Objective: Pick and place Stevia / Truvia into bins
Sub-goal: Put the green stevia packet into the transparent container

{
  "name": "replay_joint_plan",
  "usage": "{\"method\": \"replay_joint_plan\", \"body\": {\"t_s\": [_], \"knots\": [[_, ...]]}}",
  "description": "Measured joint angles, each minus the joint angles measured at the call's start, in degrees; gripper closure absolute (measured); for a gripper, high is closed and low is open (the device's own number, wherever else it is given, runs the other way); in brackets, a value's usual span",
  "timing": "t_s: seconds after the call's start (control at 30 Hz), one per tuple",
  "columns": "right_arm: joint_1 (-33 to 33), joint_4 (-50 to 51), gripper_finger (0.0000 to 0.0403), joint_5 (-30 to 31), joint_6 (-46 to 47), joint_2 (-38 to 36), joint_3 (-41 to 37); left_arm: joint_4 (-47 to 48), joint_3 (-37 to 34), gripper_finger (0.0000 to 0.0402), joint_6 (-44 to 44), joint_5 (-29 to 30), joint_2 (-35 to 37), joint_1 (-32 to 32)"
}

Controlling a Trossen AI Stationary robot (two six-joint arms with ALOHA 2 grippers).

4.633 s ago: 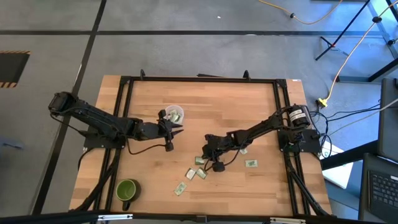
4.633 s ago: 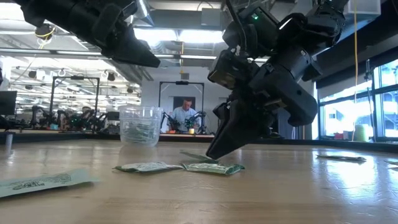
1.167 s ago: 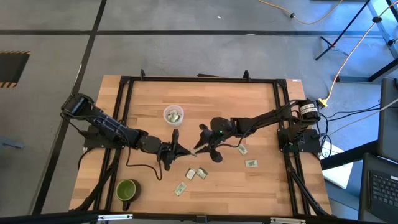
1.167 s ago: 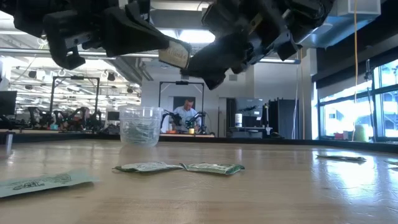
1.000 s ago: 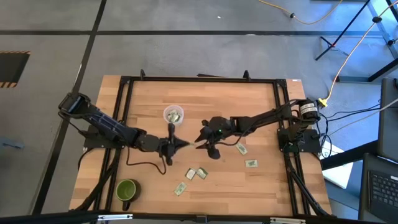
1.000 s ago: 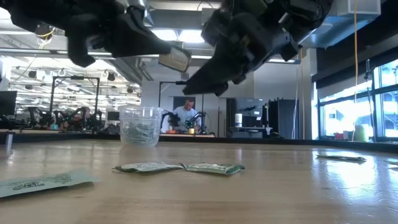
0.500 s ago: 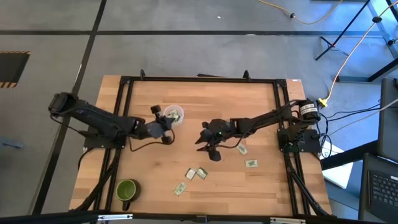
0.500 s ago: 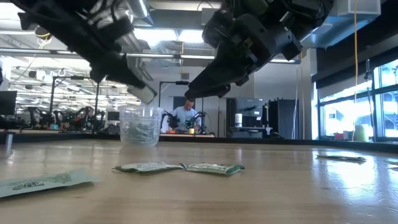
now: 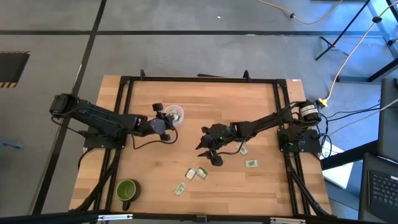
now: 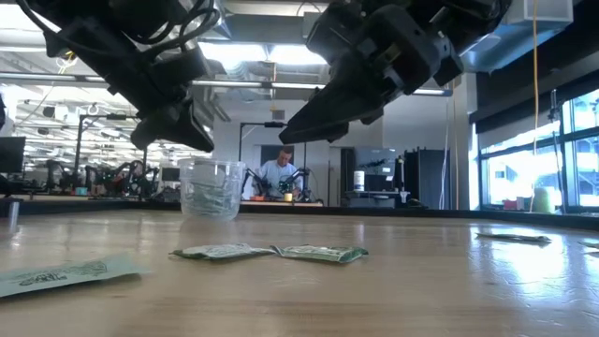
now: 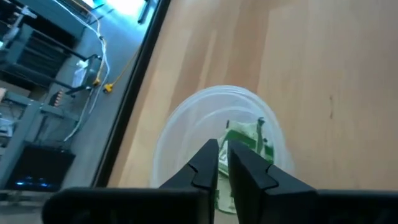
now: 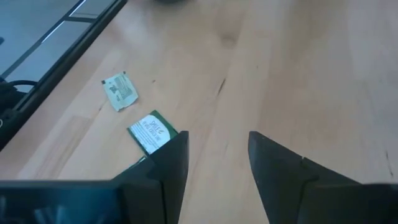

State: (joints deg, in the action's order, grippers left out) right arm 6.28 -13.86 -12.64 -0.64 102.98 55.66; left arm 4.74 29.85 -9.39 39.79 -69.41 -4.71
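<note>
- Stevia / Truvia sachets, small flat green-and-white paper packets, lie in two places: several inside the round clear plastic cup [image 9: 173, 114], the rest loose on the pale wooden table [image 9: 261, 193]
- Left gripper [image 9: 166, 124] hangs just over the cup's near rim; a second ago it met the right gripper mid-table and took a sachet from it, then swung back to the cup
- Left wrist view: its dark fingers [image 11: 205, 163] stand a narrow slit apart with nothing visible between them, and green sachets in the cup [image 11: 244, 138] show straight below, so I judge the carried sachet has just dropped in; the fingers were pressed tight a moment earlier
- Right gripper [image 9: 208, 142] has stayed near the hand-over point and hovers above the table, fingers [image 12: 169, 163] spread wide and empty
- Right wrist view: one green sachet [image 12: 152, 131] and a paler one [image 12: 120, 91] lie on the wood just ahead of that gripper
- High view: a pair of sachets [image 9: 196, 173] and a single one [image 9: 180, 188] sit nearer the front edge, two more [image 9: 250, 163] toward the right arm's base
- Opaque green mug [image 9: 127, 190] stands at the front left, well apart from the work
- Meaning for the task: one more packet looks delivered, at least five remain loose, and the right arm seems placed to fetch the next
</note>
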Motion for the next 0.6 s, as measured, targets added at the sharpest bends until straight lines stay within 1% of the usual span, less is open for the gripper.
{"method": "replay_joint_plan", "body": {"t_s": [0.17,0.27,0.33,0.37,0.47,0.5,0.53,0.6], "knots": [[0.0,0.2,0.0234,0.0,0.1,0.0,0.0,-0.3,0.0,0.0361,-0.8,2.0,0.0,0.0],[0.0,0.3,0.0234,0.0,0.1,0.0,0.0,-0.6,0.0,0.0361,-0.4,6.1,0.0,-0.1],[0.1,0.7,0.0234,-0.3,0.1,0.0,0.0,-0.9,0.0,0.0363,-0.4,7.4,0.0,-0.5],[0.3,0.8,0.0234,-1.4,0.1,0.0,0.0,-1.5,0.0,0.0364,-0.4,7.2,0.0,-0.7],[1.2,0.8,0.0234,-7.4,-2.9,0.0,0.0,-5.1,0.0,0.0363,-0.2,6.5,0.1,-1.8],[1.7,0.9,0.0234,-8.2,-3.9,0.0,0.0,-6.4,0.0,0.0362,0.3,5.7,0.1,-2.2],[2.3,0.9,0.0236,-7.6,-4.7,0.0,0.0,-7.9,0.0,0.0362,1.4,4.6,0.1,-2.8],[3.4,0.8,0.0240,-4.3,-6.3,0.0,0.0,-11.4,0.0,0.0362,4.1,1.0,0.1,-3.8]]}}
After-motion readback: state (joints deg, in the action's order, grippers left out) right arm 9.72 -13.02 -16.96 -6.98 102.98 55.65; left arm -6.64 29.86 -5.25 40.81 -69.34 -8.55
